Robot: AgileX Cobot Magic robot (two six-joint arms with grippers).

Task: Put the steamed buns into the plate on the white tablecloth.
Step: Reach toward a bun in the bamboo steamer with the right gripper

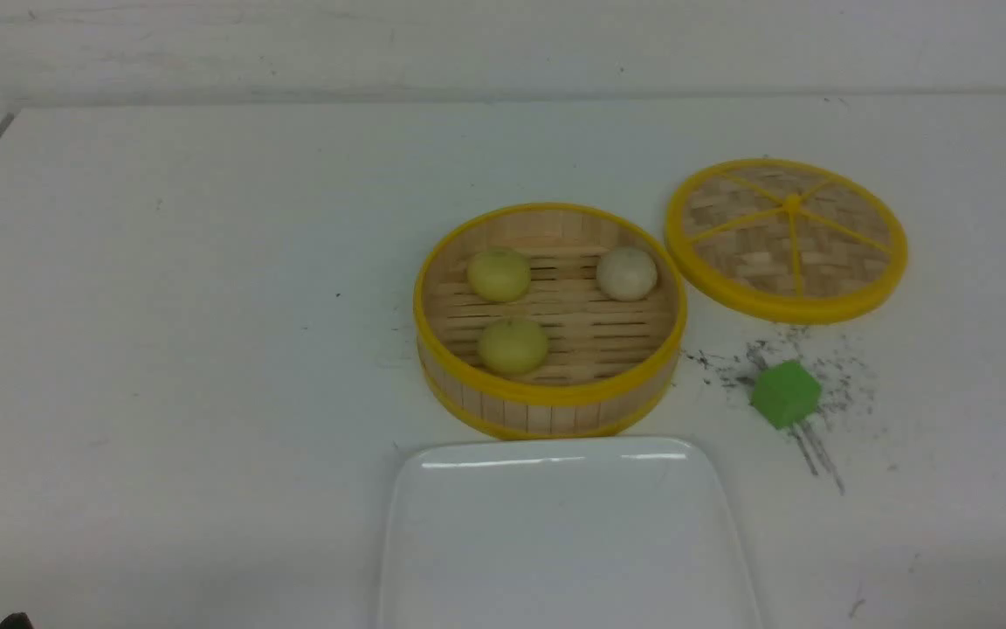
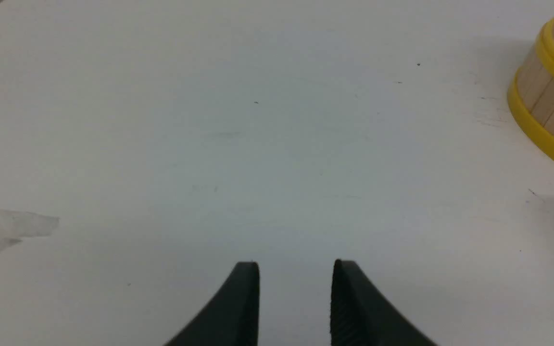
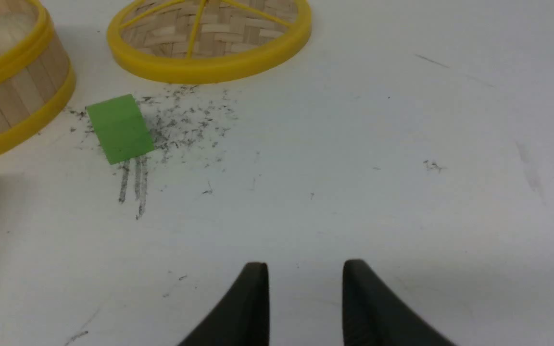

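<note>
your white tablecloth (image 1: 162,349) lies wide and open left of the basket, scuffed on the right. the glossy white plate (image 1: 555,542) sits nearest you, bare, just in front of the bamboo steamer (image 1: 547,411). its lid (image 1: 787,240) lies just beside it on the right. the three steamed buns (image 1: 513,346) sit apart inside the steamer, two yellow-green and one off-white. a green cube (image 1: 784,394) rests near the lid. your left gripper (image 2: 295,263) and right gripper (image 3: 306,262) hover partly open, holding nothing.

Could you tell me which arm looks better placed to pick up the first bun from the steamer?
Probably left: the left gripper, open, faces the steamer across bare tablecloth, with two yellow-green buns on that side. The right gripper, also open, has the green cube near its path.
</note>
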